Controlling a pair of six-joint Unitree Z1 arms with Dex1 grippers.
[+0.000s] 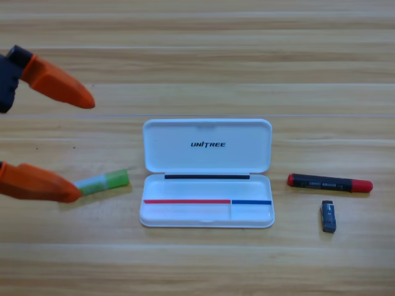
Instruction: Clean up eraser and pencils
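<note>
The black pencil [330, 183] with red ends lies flat on the table, right of the open white case [185, 213]. Just below the pencil's right half sits a small dark eraser [328, 216], standing lengthwise. Nothing lies in the case's tray, and its lid is folded back. My left gripper [86, 150] shows large at the left edge, open, with its two orange jaws far apart. Its lower jaw tip is right beside the left end of a pale green stick [103, 181], which lies left of the case. The right gripper is out of view.
Wooden table [203, 68] with bare planks above and below the case. The case lid [173, 157] stands open toward the far side.
</note>
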